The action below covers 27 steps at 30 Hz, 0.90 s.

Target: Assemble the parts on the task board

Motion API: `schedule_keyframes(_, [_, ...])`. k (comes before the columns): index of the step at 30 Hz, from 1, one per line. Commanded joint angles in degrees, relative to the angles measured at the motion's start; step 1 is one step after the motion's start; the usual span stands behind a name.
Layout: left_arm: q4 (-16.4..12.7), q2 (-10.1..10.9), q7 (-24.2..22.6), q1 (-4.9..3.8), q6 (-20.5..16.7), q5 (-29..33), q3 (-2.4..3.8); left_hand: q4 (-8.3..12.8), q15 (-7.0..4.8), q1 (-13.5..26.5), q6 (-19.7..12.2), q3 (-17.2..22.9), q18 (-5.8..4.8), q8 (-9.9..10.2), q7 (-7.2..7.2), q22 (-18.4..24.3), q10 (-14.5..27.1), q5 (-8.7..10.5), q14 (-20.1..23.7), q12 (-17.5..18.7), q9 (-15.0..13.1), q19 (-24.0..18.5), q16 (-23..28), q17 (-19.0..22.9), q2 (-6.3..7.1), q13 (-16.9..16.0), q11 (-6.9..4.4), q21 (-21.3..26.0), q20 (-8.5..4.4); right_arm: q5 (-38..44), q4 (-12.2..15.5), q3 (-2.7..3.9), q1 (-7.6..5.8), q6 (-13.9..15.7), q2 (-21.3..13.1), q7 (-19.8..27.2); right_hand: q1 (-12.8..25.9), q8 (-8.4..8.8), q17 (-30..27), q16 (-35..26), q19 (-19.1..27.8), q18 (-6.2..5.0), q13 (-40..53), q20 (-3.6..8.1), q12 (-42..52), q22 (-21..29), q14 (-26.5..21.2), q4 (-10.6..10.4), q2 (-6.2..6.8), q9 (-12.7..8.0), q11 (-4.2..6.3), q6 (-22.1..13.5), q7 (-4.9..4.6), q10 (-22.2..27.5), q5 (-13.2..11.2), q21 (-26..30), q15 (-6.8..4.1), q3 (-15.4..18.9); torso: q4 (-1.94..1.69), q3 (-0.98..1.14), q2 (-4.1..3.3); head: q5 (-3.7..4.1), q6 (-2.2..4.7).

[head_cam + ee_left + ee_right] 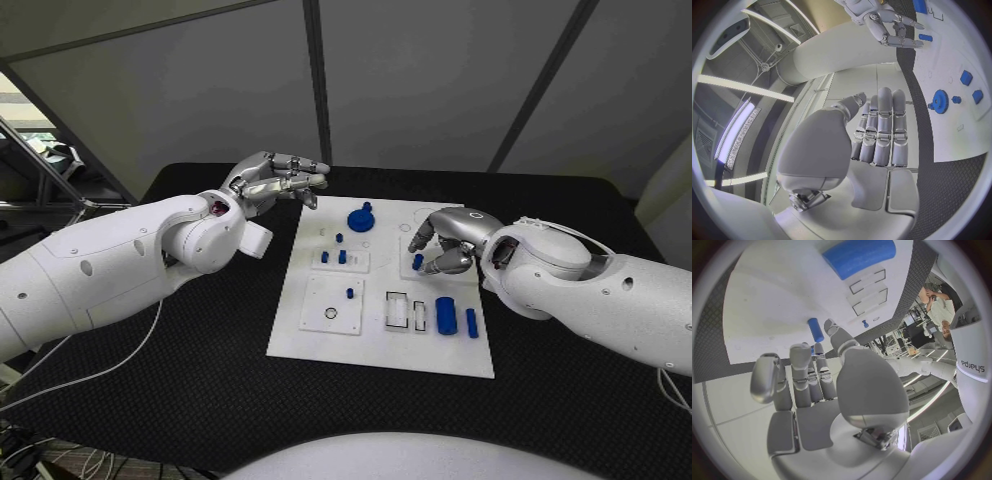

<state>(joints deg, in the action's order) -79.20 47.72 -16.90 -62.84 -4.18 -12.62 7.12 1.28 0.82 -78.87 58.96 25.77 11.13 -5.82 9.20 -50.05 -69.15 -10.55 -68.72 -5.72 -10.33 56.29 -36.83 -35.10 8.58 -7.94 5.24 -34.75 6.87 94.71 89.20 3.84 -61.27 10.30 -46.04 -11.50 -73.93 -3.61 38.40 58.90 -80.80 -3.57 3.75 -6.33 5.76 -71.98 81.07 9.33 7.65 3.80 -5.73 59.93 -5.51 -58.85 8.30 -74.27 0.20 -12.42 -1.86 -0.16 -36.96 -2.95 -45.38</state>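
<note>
A small blue cylindrical peg [418,262] stands upright, long axis vertical, between the right hand's open thumb and fingers on the white task board [378,345]. The left hand [274,182] is held off the board's far-left corner, fingers straight, nothing gripped.

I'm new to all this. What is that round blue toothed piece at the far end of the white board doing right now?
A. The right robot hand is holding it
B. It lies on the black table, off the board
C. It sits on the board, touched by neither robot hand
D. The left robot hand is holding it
C. The round blue toothed gear rests on the white task board, with the left robot hand raised beside it and the right robot hand apart from it.
</note>
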Motion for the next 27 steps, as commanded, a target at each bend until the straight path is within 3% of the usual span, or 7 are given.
schedule_keyframes(1, [-0.1, 0.0, -0.1, -0.07, 0.7, 0.3, 0.04, 0.0, 0.26, 0.0, 0.0, -0.3, -0.74, 0.4, 0.30, 0.0, 0.1, 0.38, -0.2, -0.1, -0.1, 0.3, 0.3, 0.1, -0.46, -0.1, 0.25, 0.2, 0.20, 0.6, -0.4, 0.05, -0.11, -3.0, 0.4, -0.5, -0.6, -0.12, 0.2, 0.1, -0.2, -0.92, 0.0, -0.13, 0.7, -0.5, 0.5, -0.4, -0.59, 0.0, 0.13, 0.0, 0.05, -0.4, -0.3, -0.2, 0.15, 0.0, -0.09, -0.05, 0.00, -0.04, -0.07])
schedule_keyframes(10, [0.0, 0.1, -0.1, -0.06, 0.7, 0.3, 0.04, 0.0, 0.27, 0.1, 0.0, -0.3, -0.74, 0.4, 0.31, 0.1, 0.1, 0.45, -0.2, -0.1, -0.1, 0.3, 0.4, 0.1, -0.51, -0.1, 0.26, 0.3, 0.22, 0.7, -0.9, 0.04, -0.10, -3.0, 1.0, 0.1, -0.5, -0.54, 5.8, 4.7, -3.1, 0.37, 0.2, 1.14, 2.5, -5.8, 2.4, -1.1, -4.54, 0.1, 2.01, 3.1, -1.57, -8.8, 0.1, -5.0, -1.37, -3.7, 0.02, -0.04, 0.01, -0.12, -0.24])
schedule_keyframes(20, [0.1, 0.0, -0.1, -0.06, 0.7, 0.3, 0.04, -0.1, 0.28, 0.1, 0.0, -0.4, -0.75, 0.4, 0.31, 0.1, 0.1, 0.47, -0.2, -0.1, -0.1, 0.3, 0.4, 0.1, -0.53, -0.1, 0.26, 0.3, 0.22, 0.8, -1.1, 0.04, -0.09, -3.6, 1.4, -0.2, -0.6, -1.48, 9.0, 7.4, -4.5, 1.06, 0.4, 2.28, 1.8, -8.6, 2.9, -1.2, -6.46, 0.6, 3.48, 7.3, -0.40, -14.4, 0.0, -7.6, -2.56, -7.2, 0.00, -0.02, -0.01, 0.01, -0.50])
schedule_keyframes(27, [0.2, 0.0, -0.1, -0.05, 0.7, 0.3, 0.04, -0.1, 0.28, 0.1, 0.0, -0.4, -0.74, 0.4, 0.31, 0.1, 0.2, 0.47, -0.2, -0.1, -0.1, 0.3, 0.4, 0.1, -0.55, -0.1, 0.26, 0.3, 0.22, 2.3, -0.7, 0.04, -0.08, -0.6, 1.2, -0.8, -1.4, -1.64, 9.5, 8.0, -5.1, 1.36, 0.6, 2.86, 0.9, -9.8, 2.9, -0.5, -7.17, 1.0, 3.99, 8.9, -0.05, -16.3, 0.5, -8.6, -3.04, -8.6, 0.01, -0.01, 0.05, 0.00, -0.64])
